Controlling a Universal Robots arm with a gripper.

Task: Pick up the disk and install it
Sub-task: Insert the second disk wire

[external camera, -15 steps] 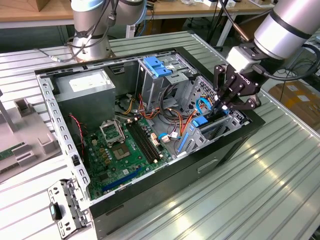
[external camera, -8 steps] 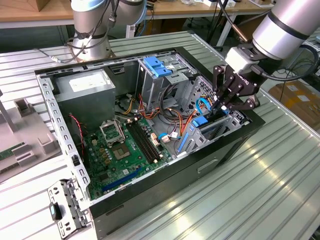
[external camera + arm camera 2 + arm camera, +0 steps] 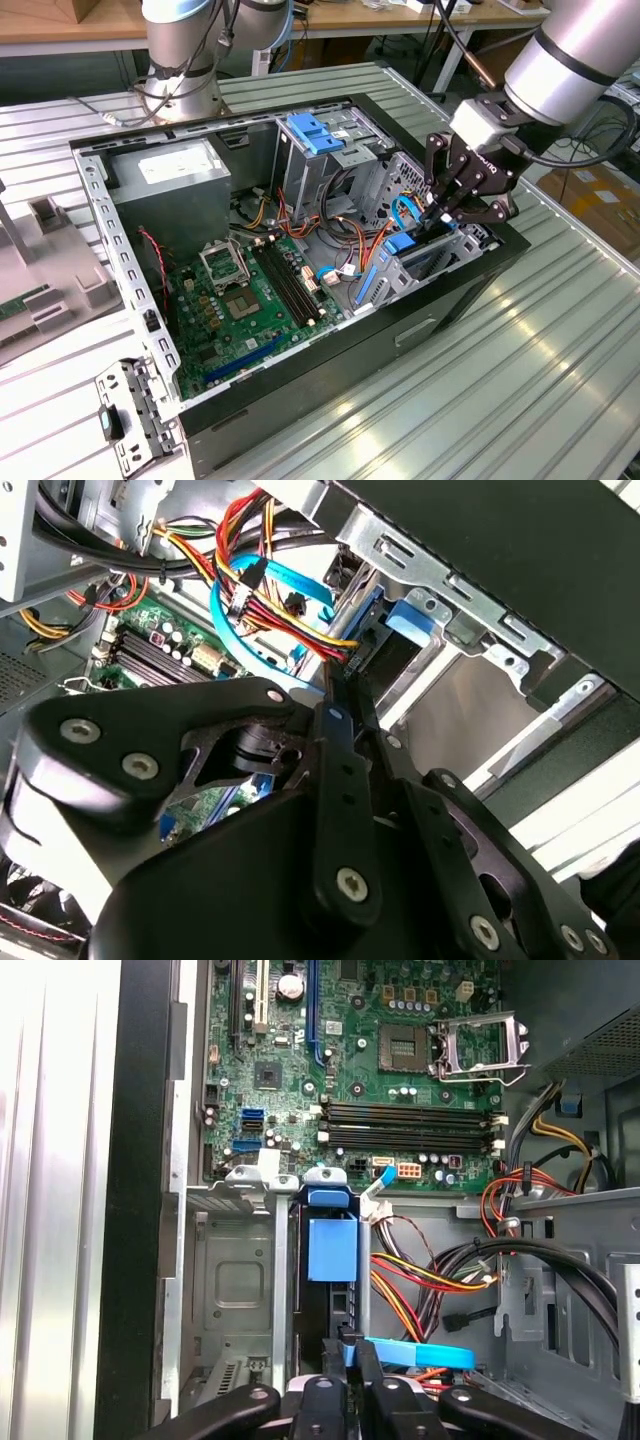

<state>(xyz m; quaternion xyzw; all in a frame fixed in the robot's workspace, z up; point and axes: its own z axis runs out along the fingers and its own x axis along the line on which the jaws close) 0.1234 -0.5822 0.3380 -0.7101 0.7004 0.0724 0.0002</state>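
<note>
The disk (image 3: pixel 332 1250) stands on edge in a slot of the lower drive bay (image 3: pixel 235 1280), at the front corner of the open computer case (image 3: pixel 470 300). Its long axis runs down into the bay, toward the case floor. In the first wrist view its exposed edge shows a blue plastic rail over a dark body. The gripper (image 3: pixel 437 213) sits directly above it, fingers (image 3: pixel 340 1355) drawn close together at the disk's upper end; whether they pinch it cannot be told
</note>
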